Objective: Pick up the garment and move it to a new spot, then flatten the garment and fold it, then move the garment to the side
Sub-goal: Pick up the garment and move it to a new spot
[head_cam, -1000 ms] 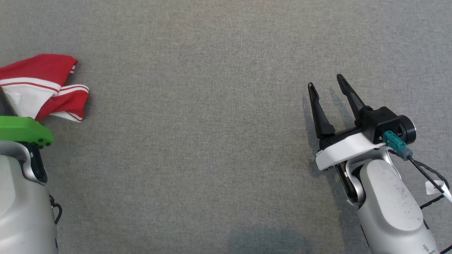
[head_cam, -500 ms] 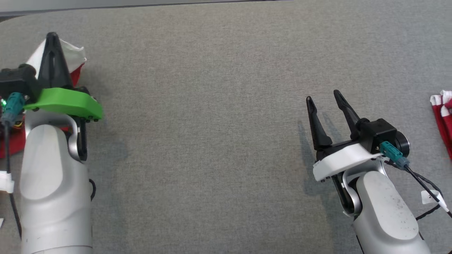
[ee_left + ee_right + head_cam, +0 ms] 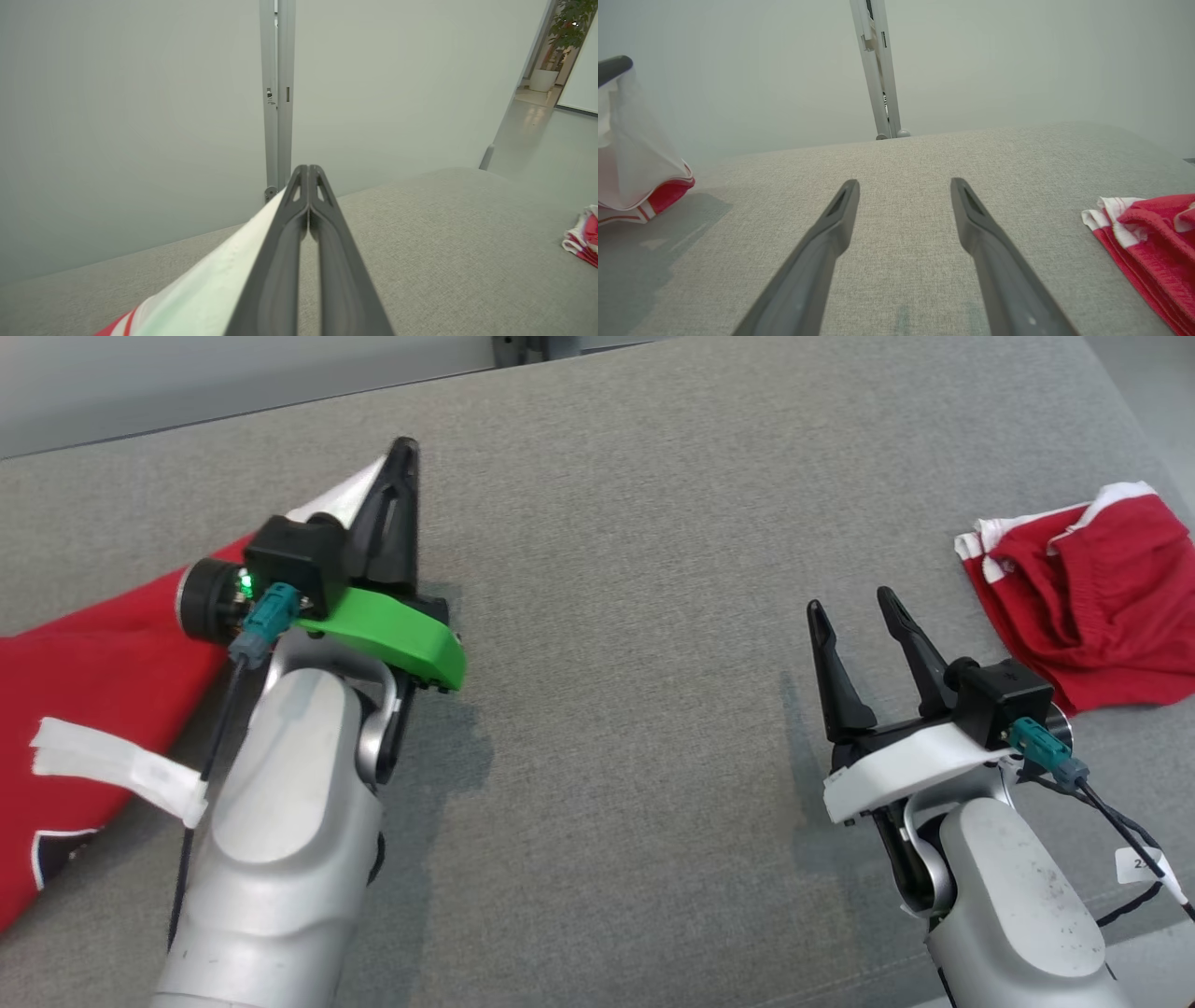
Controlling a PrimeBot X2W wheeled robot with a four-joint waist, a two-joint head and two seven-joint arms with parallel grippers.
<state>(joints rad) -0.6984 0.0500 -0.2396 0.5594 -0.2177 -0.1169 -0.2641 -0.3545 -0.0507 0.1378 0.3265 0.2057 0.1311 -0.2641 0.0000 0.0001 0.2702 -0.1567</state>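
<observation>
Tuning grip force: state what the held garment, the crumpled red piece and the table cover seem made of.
The held garment: thin, smooth cloth, likely synthetic jersey; its white part looks half see-through. The crumpled red piece: thicker, matte knit, nubby surface, maybe cotton. The table cover: grey woven fabric, matte, visible fine weave.

A small white tag just behind the right gripper reads "2"; the rest is illegible.

Perhaps two garments, two hands
</observation>
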